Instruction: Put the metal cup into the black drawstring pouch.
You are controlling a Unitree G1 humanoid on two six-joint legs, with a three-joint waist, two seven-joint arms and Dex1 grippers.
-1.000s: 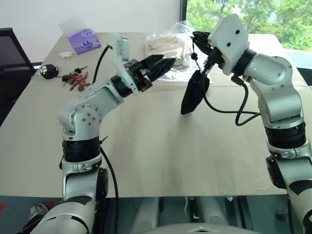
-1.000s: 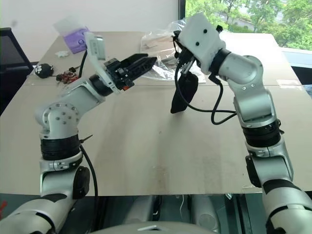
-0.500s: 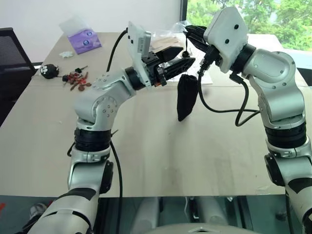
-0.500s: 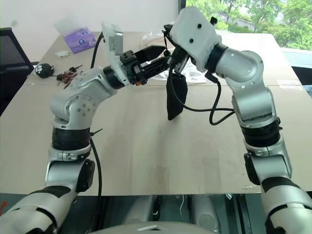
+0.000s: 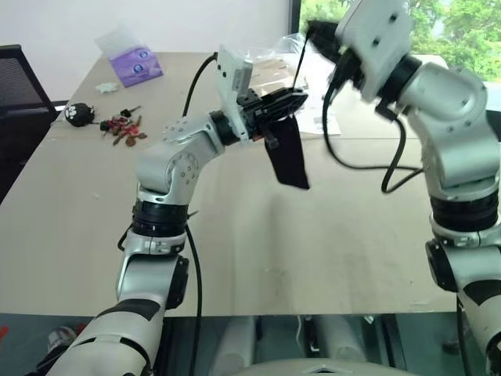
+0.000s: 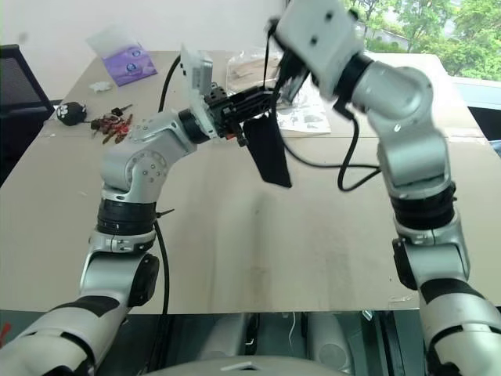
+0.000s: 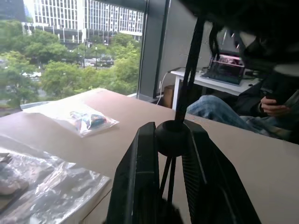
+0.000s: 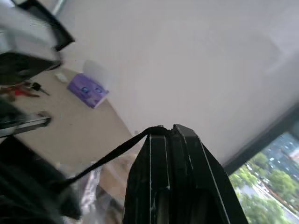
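Fig.: pouch handling above the desk (image 5: 235, 258), both arms raised.

Step in hand (judged): closing or sorting the black drawstring pouch (image 5: 288, 154), not loading it. The pouch hangs slanted in mid-air, clear of the desk top, mouth end up at the left gripper (image 5: 283, 102).

Left gripper: clenched on the pouch's mouth; in the left wrist view its fingers (image 7: 140, 177) pinch a round black cord stopper (image 7: 172, 138), cord running up and away from it.

Right gripper (image 8: 164, 133): clenched on the thin black drawstring cord (image 8: 100, 160), held higher than the left, cord taut btw. the two.

Metal cup: can't tell where it is. The pouch is opaque and hangs flat w/o an obvious bulge, so whether the cup is inside stays open.

Next move (judged): if the cup is in, draw the cord through the stopper and set the pouch down; if not, slacken and open the mouth.

Other containers: clear plastic bags (image 5: 266, 74) at the desk's far side, contents pale, unclear; purple tissue pack (image 5: 135, 64) far left.
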